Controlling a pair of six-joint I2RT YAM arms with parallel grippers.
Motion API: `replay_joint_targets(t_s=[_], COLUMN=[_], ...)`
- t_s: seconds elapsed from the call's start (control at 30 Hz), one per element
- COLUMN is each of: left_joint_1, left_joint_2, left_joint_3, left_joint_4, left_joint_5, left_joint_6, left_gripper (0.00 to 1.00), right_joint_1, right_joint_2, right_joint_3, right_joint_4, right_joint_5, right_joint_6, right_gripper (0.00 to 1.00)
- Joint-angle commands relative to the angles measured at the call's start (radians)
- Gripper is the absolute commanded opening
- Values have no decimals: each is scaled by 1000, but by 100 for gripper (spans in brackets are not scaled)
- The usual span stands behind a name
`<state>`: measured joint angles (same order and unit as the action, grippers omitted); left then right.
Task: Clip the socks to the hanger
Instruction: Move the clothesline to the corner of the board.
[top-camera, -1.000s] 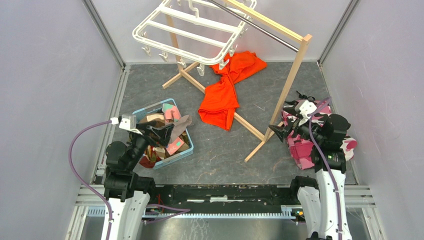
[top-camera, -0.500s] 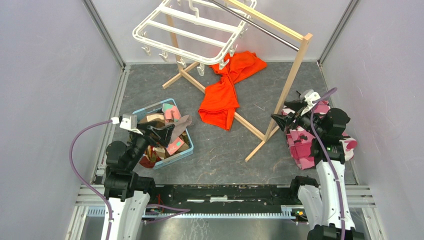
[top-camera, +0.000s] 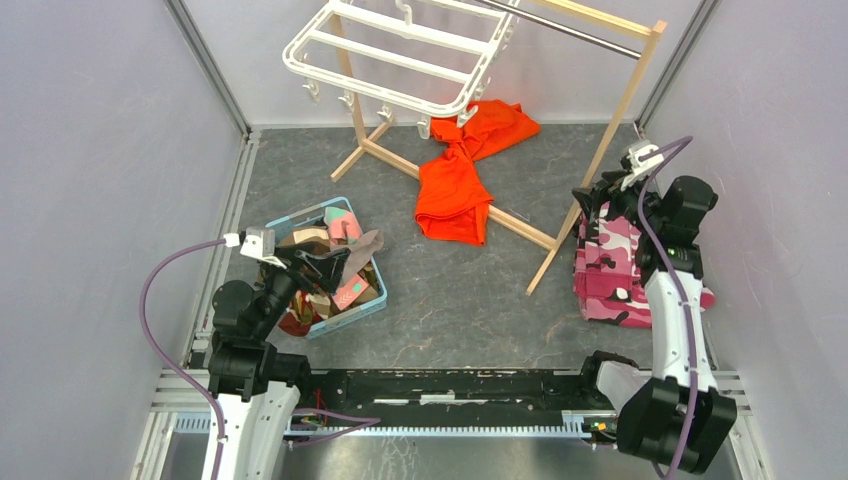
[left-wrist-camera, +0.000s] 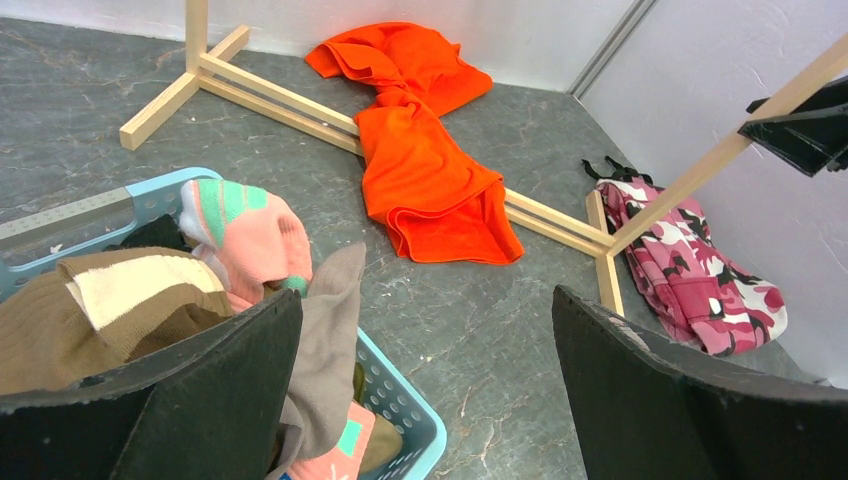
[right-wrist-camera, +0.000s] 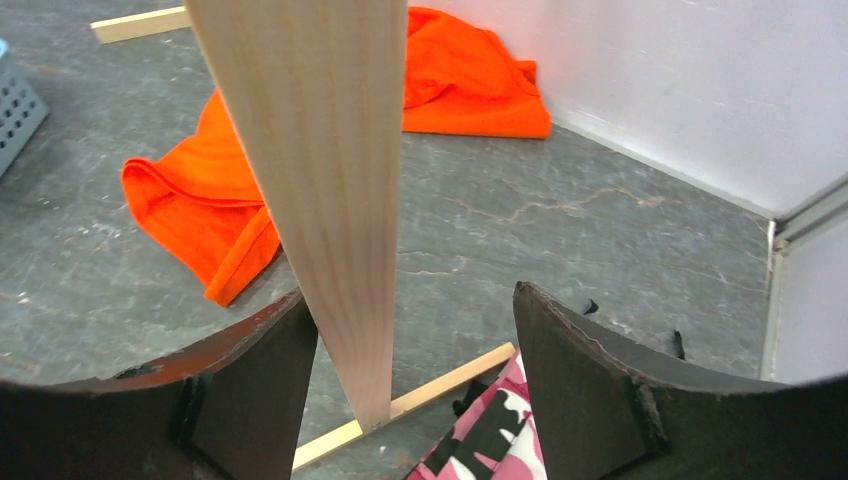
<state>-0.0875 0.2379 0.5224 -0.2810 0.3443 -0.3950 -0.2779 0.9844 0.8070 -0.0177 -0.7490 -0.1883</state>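
At the near left, the left gripper (top-camera: 326, 263) hovers above the blue basket (top-camera: 300, 214) holding the socks (top-camera: 345, 228), its jaws open and empty. At the right, the right gripper (right-wrist-camera: 410, 290) straddles the wooden stand's upright (right-wrist-camera: 330, 200), jaws parted on both sides of it. The white hanger (top-camera: 392, 57) hangs from the stand's metal bar (top-camera: 560, 28) at the rear, well apart from the socks.

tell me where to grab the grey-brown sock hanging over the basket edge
Grip the grey-brown sock where it folds over the basket rim: there it lies on top with nothing covering it. Come down from above with the left gripper, which is open, with its jaws across the sock's narrow width.
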Motion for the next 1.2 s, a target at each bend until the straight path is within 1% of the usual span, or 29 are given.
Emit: replay_joint_targets(t_s=[0.0, 0.2, 0.33, 0.57, 0.83, 0.97, 1.07, 1.1, 1.17], left_joint_1=[0, 0, 2, 3, 9, 12, 13, 13, 14], left_joint_2=[11, 20, 22, 30, 46, 47, 49, 49, 46], left_joint_3=[-1, -1, -1, -2, -1, -1, -1, -1, -1], left_joint_4=[40, 40, 40, 40, 40, 40, 40, 40, 40], left_joint_5=[21, 21, 20, 16, 22, 23, 24, 24, 27], left_joint_6=[40, 40, 40, 41, 42, 42, 44, 44, 42], left_gripper=[100, 100, 100, 100, 100, 100, 100, 100, 100], right_joint_1=[-53, -81, -91, -111, -127, -131, -135, -140, -153], right_joint_2=[80, 214, 289, 400, 523, 572, 583, 582, 571], right_joint_3=[95, 198, 261, 360, 489, 551, 569, 567, 558], right_joint_4=[115, 164, 174, 180, 191, 182, 176, 173, 162], right_joint_5=[52, 68, 117, 249, 315, 322, 306, 295, 251], right_joint_6=[-3, 19, 21, 34, 75, 85, 84, 82, 81], right_gripper=[77, 78, 78, 77, 75, 75, 77, 78, 83])
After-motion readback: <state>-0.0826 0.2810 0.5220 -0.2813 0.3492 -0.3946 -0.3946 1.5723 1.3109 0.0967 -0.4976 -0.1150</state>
